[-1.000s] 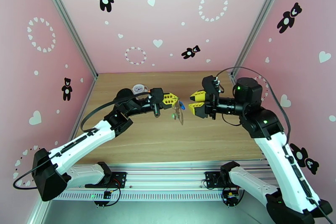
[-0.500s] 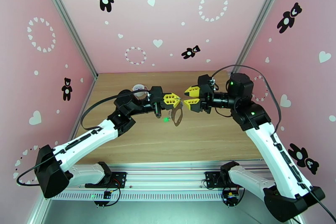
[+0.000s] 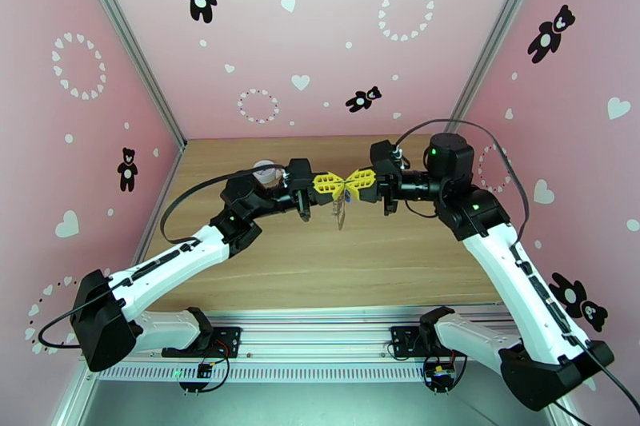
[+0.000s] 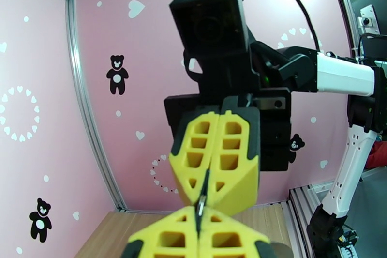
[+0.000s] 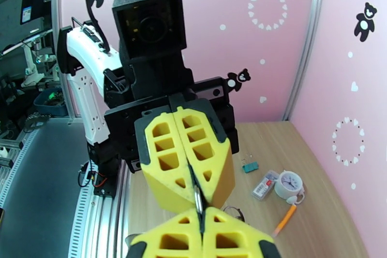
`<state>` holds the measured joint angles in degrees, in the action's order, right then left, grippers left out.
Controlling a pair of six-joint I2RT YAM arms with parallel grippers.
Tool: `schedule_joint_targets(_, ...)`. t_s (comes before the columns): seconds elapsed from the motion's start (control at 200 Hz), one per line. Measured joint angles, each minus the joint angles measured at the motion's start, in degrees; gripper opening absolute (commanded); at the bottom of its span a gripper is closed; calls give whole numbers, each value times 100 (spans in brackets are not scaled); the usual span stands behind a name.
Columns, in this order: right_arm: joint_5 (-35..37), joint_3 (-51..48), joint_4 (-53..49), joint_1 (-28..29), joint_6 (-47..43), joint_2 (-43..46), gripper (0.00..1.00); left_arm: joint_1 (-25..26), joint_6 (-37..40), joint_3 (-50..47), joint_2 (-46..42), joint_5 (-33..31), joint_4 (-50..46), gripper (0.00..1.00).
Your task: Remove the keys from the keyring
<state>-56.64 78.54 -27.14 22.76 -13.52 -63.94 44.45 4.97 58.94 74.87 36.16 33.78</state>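
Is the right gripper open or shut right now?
Shut. On the right gripper the yellow fingers meet with no gap, pinching a thin metal strip; the keyring hangs just below.

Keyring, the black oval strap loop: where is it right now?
In the top view the black oval strap keyring hangs mid-table, just below where the yellow left end effector and right end effector meet tip to tip.

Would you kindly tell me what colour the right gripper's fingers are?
The fingers are bright yellow, clearest in the left wrist view.
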Motion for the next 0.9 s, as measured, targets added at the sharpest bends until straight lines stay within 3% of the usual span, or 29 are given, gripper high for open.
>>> schedule_joint_targets(0.13,667,470,-745,293,-146,-131,0,11,-105,-2,-190,-284,-439,18)
schedule_joint_targets(0.29,1333,1099,-1808,664,-219,-442,0,-28,-223,68,-667,-494,-1777,18)
schedule_joint_targets(0.536,1845,1882,-3195,848,-422,-909,0,-181,-201,356,-826,-337,-3281,23)
schedule_joint_targets(0.766,2129,2767,-4068,1069,-708,-1425,0,-190,-87,616,-702,61,-3681,32)
schedule_joint_targets(0.901,2293,2983,-4387,1161,-793,-1567,0,-190,-4,651,-649,223,-3744,32)
